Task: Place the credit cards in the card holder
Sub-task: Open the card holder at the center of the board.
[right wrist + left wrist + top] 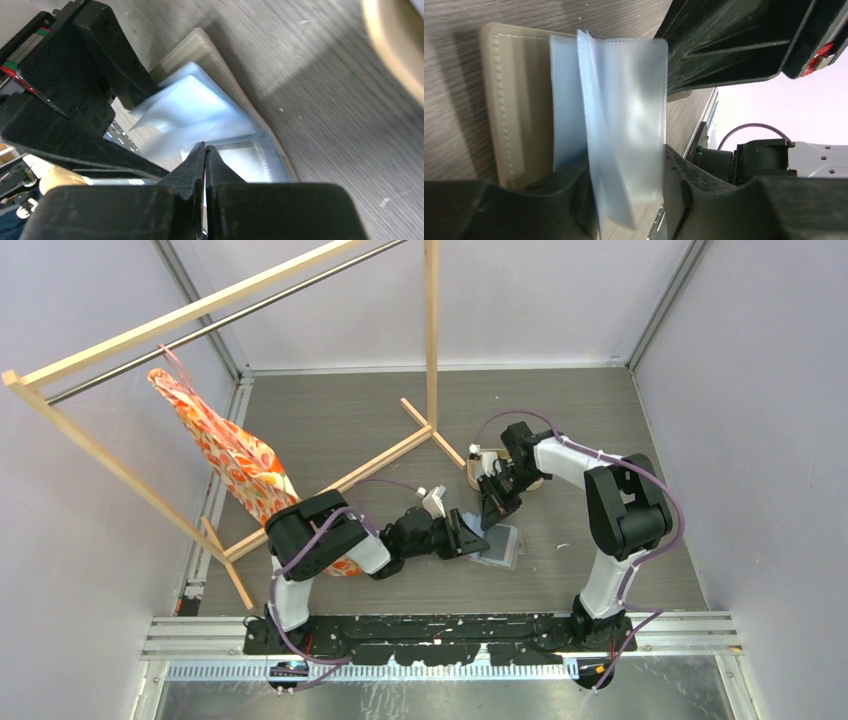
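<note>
The grey-taupe card holder (503,546) lies open on the table, its cover (509,100) flat and its clear plastic sleeves (624,110) standing up. My left gripper (624,165) is low over it, fingers apart on either side of the upright sleeves. My right gripper (205,147) is shut, its tips just above the sleeves (195,110), and I see nothing held between them. In the top view the two grippers, left (478,538) and right (492,515), meet over the holder. I cannot make out any credit cards in these views.
An oval light-wood tray (472,478) sits just behind the holder, partly under the right arm; its rim (395,50) shows in the right wrist view. A wooden clothes rack (432,350) with an orange patterned cloth (235,460) fills the left and back.
</note>
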Tool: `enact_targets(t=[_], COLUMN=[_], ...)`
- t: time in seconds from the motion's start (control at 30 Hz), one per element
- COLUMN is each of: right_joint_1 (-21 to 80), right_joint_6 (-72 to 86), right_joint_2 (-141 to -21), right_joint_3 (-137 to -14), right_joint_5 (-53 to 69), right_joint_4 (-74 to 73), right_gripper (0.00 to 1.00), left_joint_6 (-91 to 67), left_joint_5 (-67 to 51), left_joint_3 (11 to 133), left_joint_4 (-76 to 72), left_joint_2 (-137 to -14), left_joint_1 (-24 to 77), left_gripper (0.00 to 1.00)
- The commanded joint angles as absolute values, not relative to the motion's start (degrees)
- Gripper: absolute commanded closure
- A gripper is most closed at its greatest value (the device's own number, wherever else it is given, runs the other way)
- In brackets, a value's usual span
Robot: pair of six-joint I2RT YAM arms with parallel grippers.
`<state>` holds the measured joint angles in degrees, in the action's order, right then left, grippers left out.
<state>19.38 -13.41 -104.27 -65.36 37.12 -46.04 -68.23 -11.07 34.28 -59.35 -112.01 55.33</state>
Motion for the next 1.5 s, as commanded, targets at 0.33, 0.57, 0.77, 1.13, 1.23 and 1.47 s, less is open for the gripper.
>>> enact_targets(t=[0.33,0.57,0.77,1.13,1.23,1.47], right_joint_1=[21.0,22.2,22.3,19.9,19.9,19.9], right_joint_6=[-10.1,-9.3,-11.9,-19.4,-21.4,-23.6], right_joint_2=[-108.6,-110.5,-110.1,-105.1,-104.6,-104.3], right_joint_3=[-68.6,-69.8,-70.6,-71.5,-71.1,-69.4], right_joint_5=[41.2,39.1,39.9,36.5,34.5,30.8], right_joint_4=[-45.3,-45.5,-47.5,-53.9,-55.4,-56.8], right_gripper=[0.94,0.93,0.89,0.86,0.86,0.84], left_joint_6=[-55.8,-50.4,-45.1,-47.1,-49.6,-53.0], left_joint_5=[6.6,12.1,8.4,13.7,15.7,13.2], left_joint_3=[36.9,38.4,43.8,48.6,48.3,48.5], left_joint_4=[-19.6,-11.4,-14.3,-9.4,-7.6,-6.1], left_joint_2=[-89.8,-81.1,-87.9,-96.4,-96.4,-98.5], left_joint_1=[60.0,63.2,63.0,60.9,60.9,61.0], left_gripper=[0.42,0.55,0.67,0.89,0.92,0.94])
